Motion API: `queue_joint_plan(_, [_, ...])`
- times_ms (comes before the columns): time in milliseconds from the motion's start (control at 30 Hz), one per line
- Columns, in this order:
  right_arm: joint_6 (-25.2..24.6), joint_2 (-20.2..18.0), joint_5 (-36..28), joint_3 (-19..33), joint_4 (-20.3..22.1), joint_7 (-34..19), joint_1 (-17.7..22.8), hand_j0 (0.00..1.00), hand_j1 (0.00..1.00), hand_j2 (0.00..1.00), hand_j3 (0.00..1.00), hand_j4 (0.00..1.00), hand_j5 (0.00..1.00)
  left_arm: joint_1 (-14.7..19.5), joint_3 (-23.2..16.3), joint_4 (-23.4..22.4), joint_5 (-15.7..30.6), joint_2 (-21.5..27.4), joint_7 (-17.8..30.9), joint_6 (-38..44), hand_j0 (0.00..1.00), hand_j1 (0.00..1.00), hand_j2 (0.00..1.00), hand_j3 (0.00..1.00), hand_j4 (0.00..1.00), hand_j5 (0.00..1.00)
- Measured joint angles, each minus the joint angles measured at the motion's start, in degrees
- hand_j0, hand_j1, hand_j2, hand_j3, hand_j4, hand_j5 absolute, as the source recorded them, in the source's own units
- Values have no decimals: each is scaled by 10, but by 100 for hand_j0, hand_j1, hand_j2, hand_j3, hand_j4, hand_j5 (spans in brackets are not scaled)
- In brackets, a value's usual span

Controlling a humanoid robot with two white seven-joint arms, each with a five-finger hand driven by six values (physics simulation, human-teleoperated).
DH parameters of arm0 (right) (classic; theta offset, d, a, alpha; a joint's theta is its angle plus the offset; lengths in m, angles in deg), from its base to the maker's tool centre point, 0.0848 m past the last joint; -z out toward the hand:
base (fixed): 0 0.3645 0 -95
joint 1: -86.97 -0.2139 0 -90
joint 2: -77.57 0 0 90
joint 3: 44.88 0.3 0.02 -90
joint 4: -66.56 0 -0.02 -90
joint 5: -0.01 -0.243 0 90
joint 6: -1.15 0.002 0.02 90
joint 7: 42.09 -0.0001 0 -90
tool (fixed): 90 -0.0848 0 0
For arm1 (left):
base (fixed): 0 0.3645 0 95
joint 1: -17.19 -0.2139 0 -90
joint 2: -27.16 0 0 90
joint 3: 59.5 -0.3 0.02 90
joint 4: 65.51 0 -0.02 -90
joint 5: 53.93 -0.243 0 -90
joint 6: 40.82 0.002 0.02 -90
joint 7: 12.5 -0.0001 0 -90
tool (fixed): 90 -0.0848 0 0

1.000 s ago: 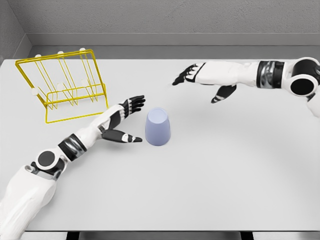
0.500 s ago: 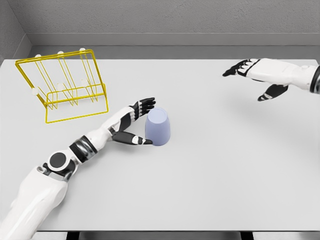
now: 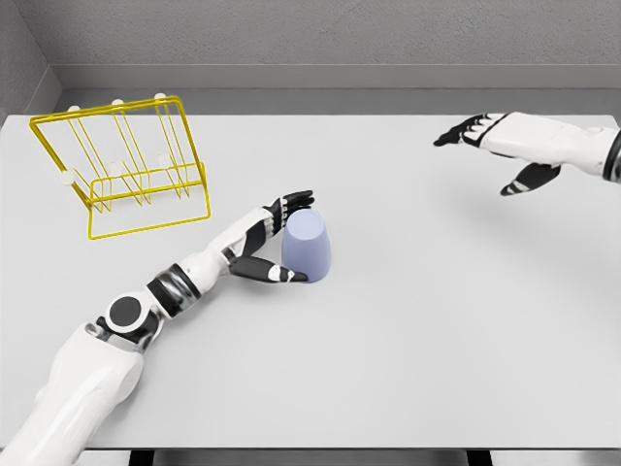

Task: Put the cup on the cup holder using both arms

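Observation:
A pale lavender cup point(image 3: 308, 245) stands upside down on the white table point(image 3: 408, 320), near the middle. My left hand point(image 3: 288, 238) is against the cup's left side, fingers spread around its far side and thumb at its base, not closed on it. A yellow wire cup holder point(image 3: 121, 165) stands at the far left of the table. My right hand point(image 3: 490, 150) hovers open above the table at the far right, well away from the cup.
A grey wall runs behind the table's far edge. The table's front edge lies at the bottom of the view.
My left hand has advanced to the right until its fingers and thumb bracket the cup. My right arm pulled back to the right earlier and has held still since.

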Motion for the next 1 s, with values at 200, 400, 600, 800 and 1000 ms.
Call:
queue_joint_plan(200, [0,0,-1,9,-6,-2,4,100,100,100,100,100,100,1,0,-5,0,-3,0,0,100,100,100,100,100,100])
queue_joint_plan(400, [0,4,0,12,-17,-3,4,100,100,100,100,100,100,2,0,-5,-9,-14,1,-1,100,100,100,100,100,100])
queue_joint_plan(600, [0,4,0,12,-19,-4,7,100,100,100,100,100,100,1,0,-5,-16,-19,-1,0,71,71,71,71,71,71])
queue_joint_plan(800, [0,4,0,13,-19,-4,8,100,100,100,100,100,100,0,0,-4,-13,-19,-2,-1,44,44,44,44,44,44])
queue_joint_plan(1000, [0,3,0,15,-19,-4,8,100,100,100,100,100,100,-1,1,-4,-10,-17,3,-1,43,43,43,43,43,43])
